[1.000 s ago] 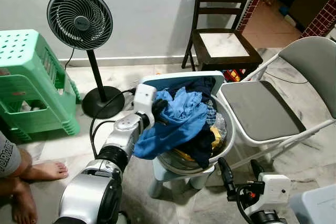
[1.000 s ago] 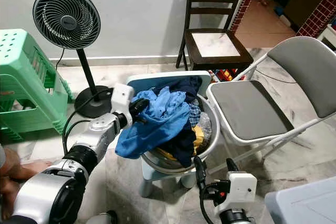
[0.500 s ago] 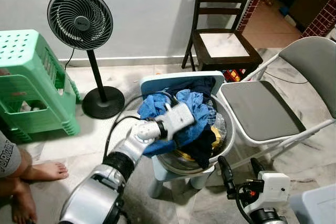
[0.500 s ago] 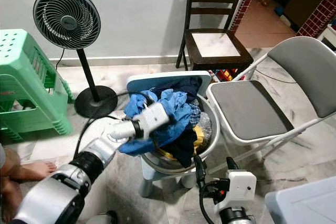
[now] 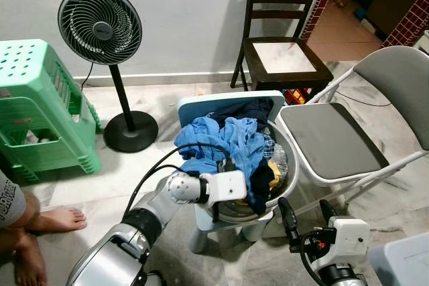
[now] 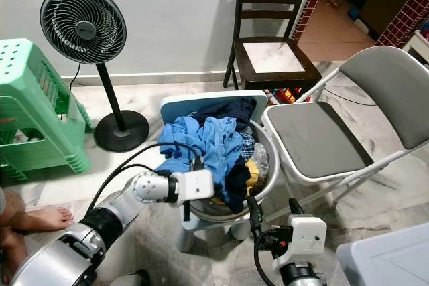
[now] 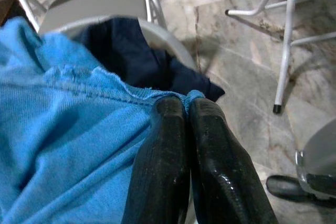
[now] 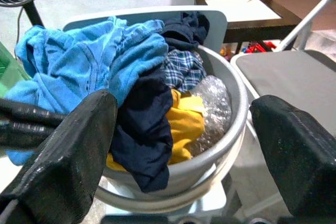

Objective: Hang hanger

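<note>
Laundry sat heaped in a grey basin (image 5: 289, 177) on a pale blue stool (image 5: 201, 104) at the centre of the frame. The left tool (image 7: 187, 109) was clenched on the hem of the blue shirt (image 5: 221, 140), at the basin's near rim. A second earlier that tool held the shirt at the heap's left side; half a second earlier it had swung over the heap; now it sat lower and nearer, with the shirt spread back across the pile. The right tool (image 5: 303, 218) hung low at the lower right of the frame, fingers spread wide and empty, unchanged. No hanger could be made out in any view; it may lie under the clothes. Judgement: the task stood at an early stage, with the garment being sorted and hanging not yet begun.
</note>
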Tool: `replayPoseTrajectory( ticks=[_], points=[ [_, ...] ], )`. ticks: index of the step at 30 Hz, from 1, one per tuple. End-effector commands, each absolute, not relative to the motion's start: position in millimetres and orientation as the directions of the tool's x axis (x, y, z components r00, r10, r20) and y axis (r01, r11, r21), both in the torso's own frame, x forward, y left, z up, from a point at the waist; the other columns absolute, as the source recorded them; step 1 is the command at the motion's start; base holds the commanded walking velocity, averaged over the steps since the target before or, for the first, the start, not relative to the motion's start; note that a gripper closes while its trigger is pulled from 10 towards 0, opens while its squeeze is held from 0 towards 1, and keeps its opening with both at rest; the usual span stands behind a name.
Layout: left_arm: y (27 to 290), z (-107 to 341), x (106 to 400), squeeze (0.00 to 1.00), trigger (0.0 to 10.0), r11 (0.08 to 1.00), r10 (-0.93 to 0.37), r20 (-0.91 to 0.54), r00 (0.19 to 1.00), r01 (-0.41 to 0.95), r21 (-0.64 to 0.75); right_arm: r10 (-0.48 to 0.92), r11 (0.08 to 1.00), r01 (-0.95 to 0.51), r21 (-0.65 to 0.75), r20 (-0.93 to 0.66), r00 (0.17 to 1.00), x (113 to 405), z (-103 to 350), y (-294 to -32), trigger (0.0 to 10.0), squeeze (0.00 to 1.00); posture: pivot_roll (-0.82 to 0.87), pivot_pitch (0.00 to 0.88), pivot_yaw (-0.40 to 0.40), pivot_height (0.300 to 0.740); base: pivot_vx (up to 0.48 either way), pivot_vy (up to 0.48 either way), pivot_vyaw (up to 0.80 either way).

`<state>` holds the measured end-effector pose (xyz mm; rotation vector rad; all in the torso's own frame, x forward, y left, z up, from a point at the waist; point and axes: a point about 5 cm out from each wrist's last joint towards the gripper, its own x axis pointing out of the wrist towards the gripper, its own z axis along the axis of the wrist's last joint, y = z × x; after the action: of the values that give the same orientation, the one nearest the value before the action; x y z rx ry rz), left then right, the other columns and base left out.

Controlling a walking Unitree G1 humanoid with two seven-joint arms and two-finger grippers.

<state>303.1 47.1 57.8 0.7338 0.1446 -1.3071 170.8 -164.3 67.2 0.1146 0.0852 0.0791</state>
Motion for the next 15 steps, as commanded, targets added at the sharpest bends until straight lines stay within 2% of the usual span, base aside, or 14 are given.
replayPoseTrajectory(
  ticks=[1,2,3,4,5,6,7,8,9,15],
  points=[
    [43,62,306,0.00,0.0,0.100,-0.822,-0.471,0.320,0.895,0.434,0.061,0.993,-0.049,0.110,-0.106,0.992,168,63,-169,10.0,0.00,0.03,0.131,-0.123,0.740,0.000,0.000,0.00],
    [44,65,310,0.00,0.0,0.131,-0.817,-0.453,0.357,0.880,0.458,0.062,0.993,-0.050,0.110,-0.107,0.992,168,62,-169,10.0,0.00,0.04,0.132,-0.123,0.740,0.000,0.000,0.00],
    [45,70,315,0.00,3.1,0.177,-0.811,-0.424,0.403,0.860,0.478,0.062,0.993,-0.050,0.111,-0.107,0.992,168,62,-169,10.0,0.00,0.04,0.133,-0.123,0.740,0.000,0.000,0.00],
    [46,75,319,0.00,7.2,0.219,-0.809,-0.390,0.440,0.841,0.495,0.062,0.993,-0.050,0.111,-0.108,0.992,167,62,-169,10.0,0.00,0.04,0.133,-0.123,0.740,0.000,0.000,0.00],
    [46,80,322,0.00,10.0,0.247,-0.808,-0.364,0.463,0.828,0.504,0.063,0.993,-0.051,0.111,-0.109,0.992,167,62,-169,10.0,0.00,0.04,0.135,-0.124,0.740,0.000,0.000,0.00],
    [46,80,322,0.00,10.0,0.247,-0.808,-0.364,0.463,0.828,0.504,0.063,0.993,-0.051,0.111,-0.109,0.992,167,62,-169,10.0,0.00,0.04,0.135,-0.124,0.740,0.000,0.000,0.00],
    [49,91,328,0.00,10.0,0.322,-0.811,-0.293,0.507,0.804,0.500,0.063,0.992,-0.050,0.112,-0.112,0.992,166,61,-169,10.0,0.00,0.04,0.135,-0.124,0.740,0.000,0.000,0.00],
    [50,95,330,0.64,10.0,0.350,-0.811,-0.269,0.519,0.800,0.488,0.063,0.992,-0.050,0.112,-0.114,0.991,166,61,-169,10.0,0.00,0.04,0.136,-0.124,0.740,0.000,0.000,0.00],
    [51,97,331,1.00,10.0,0.367,-0.811,-0.255,0.526,0.798,0.479,0.063,0.992,-0.050,0.113,-0.115,0.991,166,60,-169,10.0,0.00,0.04,0.136,-0.124,0.740,0.000,0.000,0.00],
    [53,102,330,1.00,10.0,0.390,-0.830,-0.211,0.517,0.807,0.443,0.064,0.992,-0.051,0.114,-0.113,0.992,168,60,-168,10.0,0.00,0.05,0.137,-0.123,0.740,0.000,0.000,0.00]
  ],
)
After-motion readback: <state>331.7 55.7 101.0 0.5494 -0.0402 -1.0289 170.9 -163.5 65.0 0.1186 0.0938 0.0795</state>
